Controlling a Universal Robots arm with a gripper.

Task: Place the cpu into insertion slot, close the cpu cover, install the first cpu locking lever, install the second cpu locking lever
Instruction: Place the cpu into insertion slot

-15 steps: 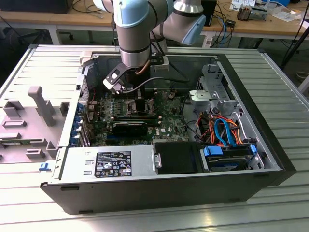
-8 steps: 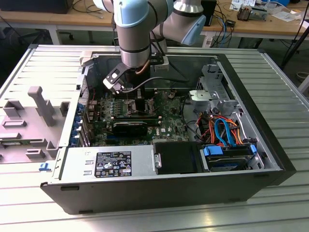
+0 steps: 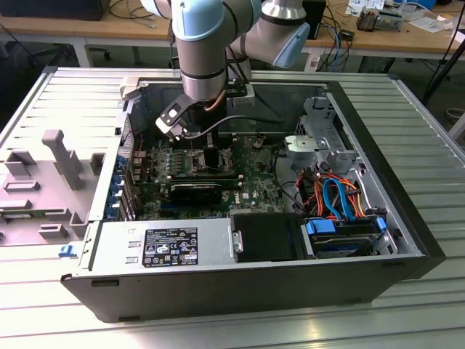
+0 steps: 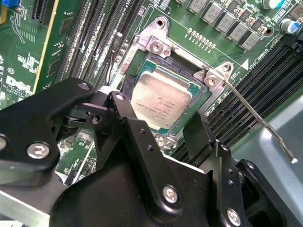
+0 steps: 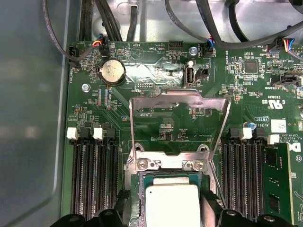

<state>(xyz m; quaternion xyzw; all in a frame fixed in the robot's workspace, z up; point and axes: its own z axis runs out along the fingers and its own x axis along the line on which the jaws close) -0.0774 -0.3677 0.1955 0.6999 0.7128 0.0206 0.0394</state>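
The cpu (image 4: 163, 100) lies flat in the insertion slot (image 4: 185, 71), silvery top up. My gripper (image 4: 158, 118) hangs just above it, open, one black finger (image 4: 127, 124) on each side of the chip. In the first wrist view the cpu (image 5: 171, 204) sits between the fingertips (image 5: 122, 208), with a small gap on one side. The cpu cover (image 5: 180, 100) stands raised on its hinge, off the socket. A thin metal locking lever (image 4: 258, 120) sticks up and away from the socket corner. In the exterior view my gripper (image 3: 211, 151) reaches down into the open computer case (image 3: 378, 182).
Long black memory slots (image 5: 92, 175) flank the socket on both sides. A coin battery (image 5: 111, 72) and cable plugs sit beyond the cover. A power supply (image 3: 167, 246) and a drive cage with orange and blue cables (image 3: 338, 196) fill the case's near side. A grey fixture (image 3: 65, 156) stands outside.
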